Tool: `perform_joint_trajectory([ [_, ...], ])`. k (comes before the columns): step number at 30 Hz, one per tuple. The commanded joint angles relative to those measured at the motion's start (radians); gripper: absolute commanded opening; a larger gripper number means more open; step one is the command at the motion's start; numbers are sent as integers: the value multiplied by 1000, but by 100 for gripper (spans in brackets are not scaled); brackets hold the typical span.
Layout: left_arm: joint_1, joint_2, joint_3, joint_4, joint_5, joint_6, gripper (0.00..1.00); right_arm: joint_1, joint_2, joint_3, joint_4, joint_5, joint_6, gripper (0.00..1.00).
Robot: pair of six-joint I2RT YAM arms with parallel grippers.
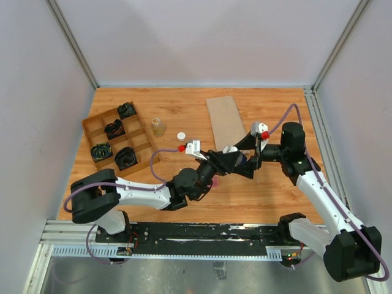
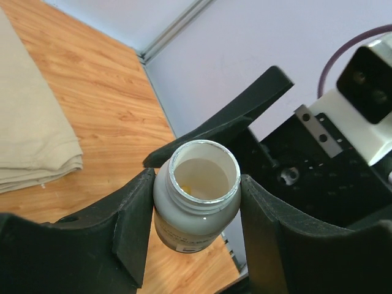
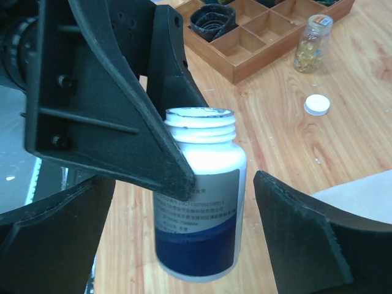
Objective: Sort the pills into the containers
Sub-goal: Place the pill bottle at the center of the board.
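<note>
We note: left tool (image 2: 196, 184) grips an uncapped white bottle (image 2: 195, 217) aloft; right tool (image 3: 184, 184) stands open around it; its blue band shows only from the right wrist and top views.

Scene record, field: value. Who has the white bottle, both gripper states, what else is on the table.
held object: white bottle, cap off, mouth up
left gripper: shut on the white bottle, a finger on each side
right gripper: open, fingers clear of the bottle
bottle contents: something yellow inside, otherwise unclear
on table: wooden tray with black items; small clear bottle of yellow capsules; loose white cap; folded beige cloth
</note>
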Motion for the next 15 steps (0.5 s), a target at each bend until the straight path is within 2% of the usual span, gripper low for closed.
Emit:
perform_joint_trajectory([
  [1,2,-41,-46,74,-9,86,9,-7,-18,82,-210,-53,-200,99],
  [6,12,-100,-117,106,60,236,9,-29,-34,226,-635,13,-608,99],
  [8,13,-125,-144,96,146,334,8,-55,-54,277,-795,38,-773,99],
  [9,14,-139,-161,89,203,385,8,-72,-70,294,-845,51,-805,99],
  [11,13,-166,-201,93,360,517,8,-105,-107,306,-860,92,-791,99],
  [15,13,-182,-251,69,591,698,8,-216,-145,267,-639,262,-518,99],
])
